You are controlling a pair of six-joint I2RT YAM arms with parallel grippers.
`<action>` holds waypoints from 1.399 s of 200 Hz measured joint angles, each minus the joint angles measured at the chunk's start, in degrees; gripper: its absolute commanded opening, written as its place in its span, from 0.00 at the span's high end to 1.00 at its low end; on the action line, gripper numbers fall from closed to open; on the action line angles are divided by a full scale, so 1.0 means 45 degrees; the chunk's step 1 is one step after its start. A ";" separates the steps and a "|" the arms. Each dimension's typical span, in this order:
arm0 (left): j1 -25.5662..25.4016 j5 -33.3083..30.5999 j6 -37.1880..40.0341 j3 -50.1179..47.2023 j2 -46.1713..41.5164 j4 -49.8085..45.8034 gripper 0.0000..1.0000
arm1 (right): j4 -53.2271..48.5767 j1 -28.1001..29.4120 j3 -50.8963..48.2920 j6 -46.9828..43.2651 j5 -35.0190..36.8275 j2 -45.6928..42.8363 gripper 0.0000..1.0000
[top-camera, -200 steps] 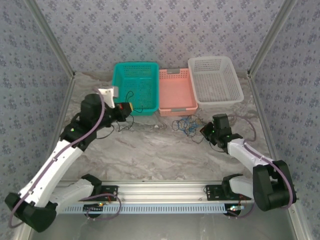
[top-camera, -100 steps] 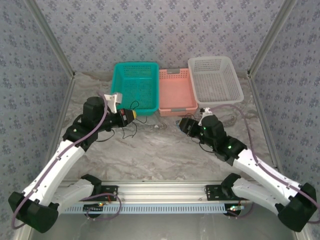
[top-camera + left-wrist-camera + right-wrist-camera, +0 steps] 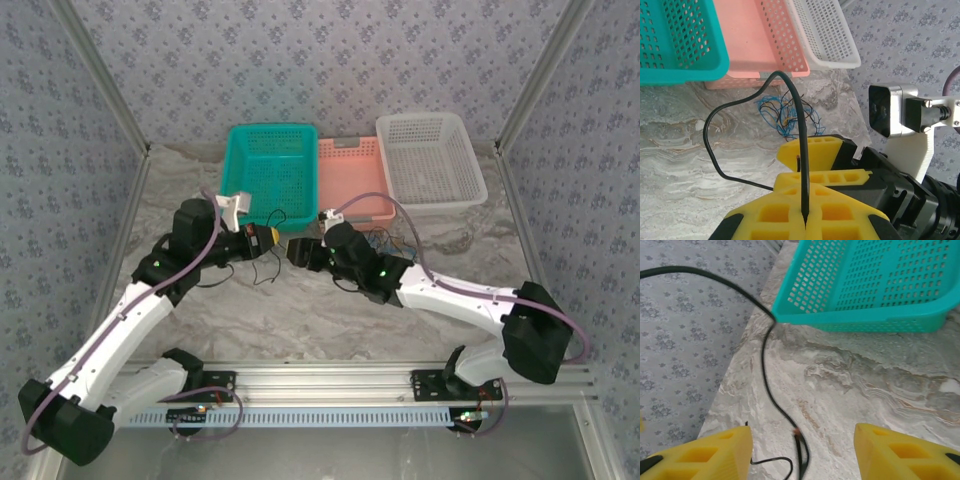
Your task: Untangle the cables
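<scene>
At left, a firm pinch by the left hand (image 3: 805, 220): yellow pads (image 3: 765, 215) pressed fully together on one black cable (image 3: 715, 115), just in front of the teal basket (image 3: 236, 165). From that pinch, a loop of the wire up and over, then back down toward the desk (image 3: 300, 315).

Facing it at centre, just beside the left pads, the right hand (image 3: 802, 430), roughly half open and holding nothing. Between its own yellow pads (image 3: 715, 452), the loose, bare-tipped end of what appears to be the same black wire.

Further right, on the desk in front of the pink basket (image 3: 352, 190), the rest: a small tangle (image 3: 785, 112) of blue, black and pale yellowish strands, well apart from both hands. Not visibly tied to the held wire, though too fine to say for sure. At far right, the white basket (image 3: 430, 160).

Appears to be the pull-out step: one cable drawn clear of the knot, the bulk of the sorting not yet done. Looks like a handover or a two-handed stretch in the making.

Calls next for a careful settling of the right hand over the loose end and a clean closing on it alone, with no knock against the left pads so near. Then calls for a steady pull apart, or a placing of the freed wire in a basket. Risks a slip: thin, springy wire, easily flicked out from between wide pads.
</scene>
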 measured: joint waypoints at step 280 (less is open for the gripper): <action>-0.3696 -0.8325 -0.1428 -0.2127 0.2191 -0.3507 0.31 | -0.4206 -0.0651 -0.2594 0.1666 0.3084 -0.0879 1.00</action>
